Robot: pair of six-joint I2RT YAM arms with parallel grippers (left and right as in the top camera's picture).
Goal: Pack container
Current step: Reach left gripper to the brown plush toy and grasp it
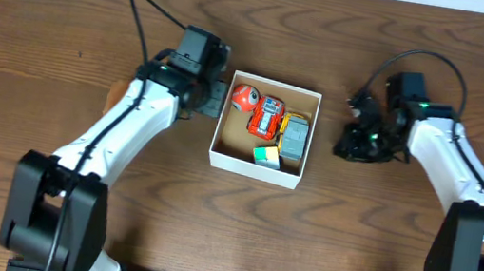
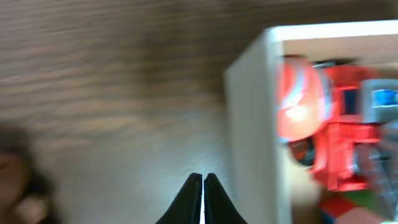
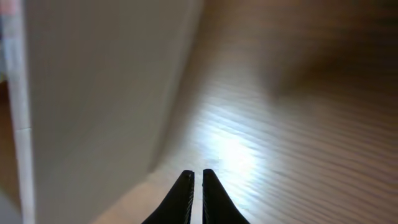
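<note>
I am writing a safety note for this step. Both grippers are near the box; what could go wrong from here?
1. The left gripper, shut and empty, sits close to the box wall; a sideways move could shove the box aside.
2. The right gripper, also shut, is near the opposite wall, so both together might squeeze or tilt the box.
3. A tilt could spill the toys inside.

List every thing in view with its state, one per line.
container, open-topped, upright, partly filled
red toy car, lying inside container
orange ball, inside container, beside the car
left gripper, shut, empty, outside container's wall
right gripper, shut, empty, outside container
</note>
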